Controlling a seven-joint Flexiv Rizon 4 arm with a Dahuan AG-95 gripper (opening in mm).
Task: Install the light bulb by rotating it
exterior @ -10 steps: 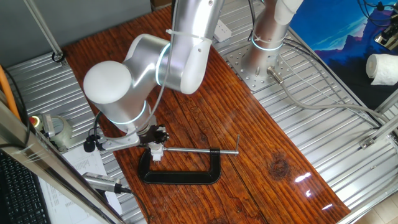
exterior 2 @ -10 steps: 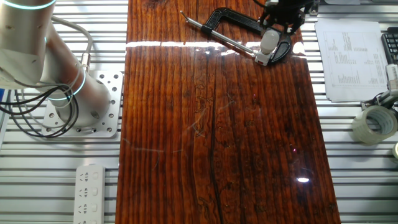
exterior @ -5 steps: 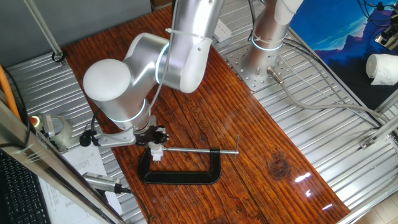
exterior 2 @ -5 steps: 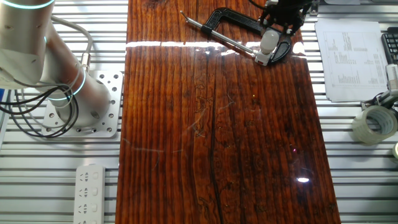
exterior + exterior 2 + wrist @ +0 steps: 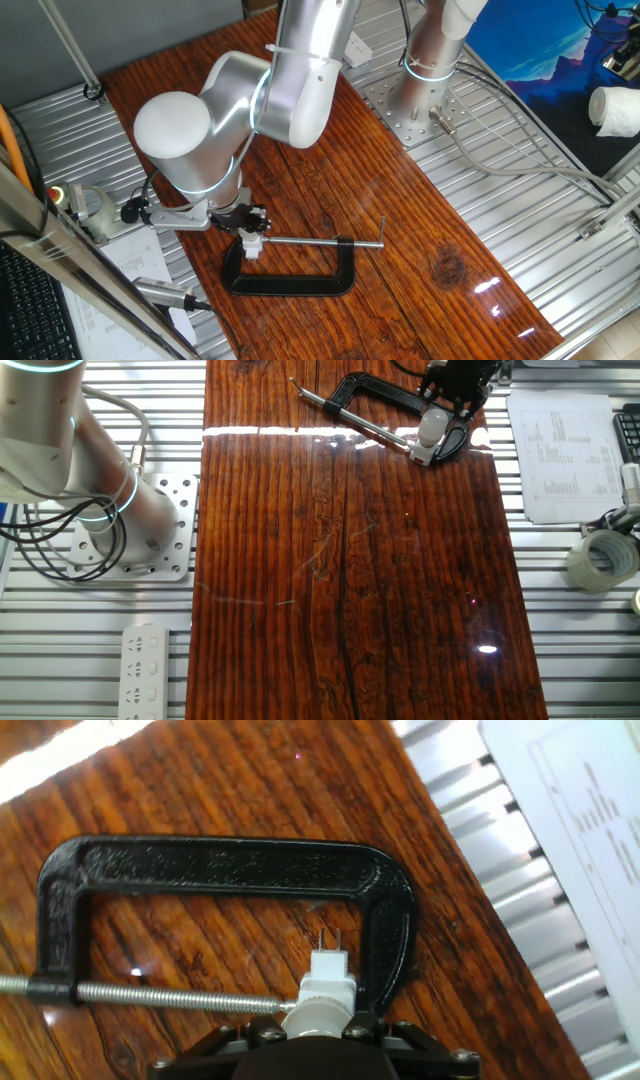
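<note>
The light bulb [image 5: 318, 1017] is a small white frosted dome standing upright in a white square socket block [image 5: 328, 976]. The block is pinned between the screw and jaw of a black C-clamp [image 5: 225, 868] lying on the wooden table. My gripper [image 5: 318, 1026] comes down from above and is shut on the light bulb, one black finger on each side of the dome. One fixed view shows the gripper [image 5: 252, 231] just above the C-clamp [image 5: 290, 281]. In the other fixed view the light bulb [image 5: 432, 428] shows white below the gripper [image 5: 437, 412].
Printed paper sheets [image 5: 565, 455] lie on the metal bench beside the table's edge, with a tape roll [image 5: 600, 560] near them. The arm's base [image 5: 120, 520] and a white power strip [image 5: 147, 670] sit on the other side.
My hand has turned about its vertical axis: the camera bracket on the wrist swung round and upward in one fixed view. Bulb, socket and clamp stay in place.
</note>
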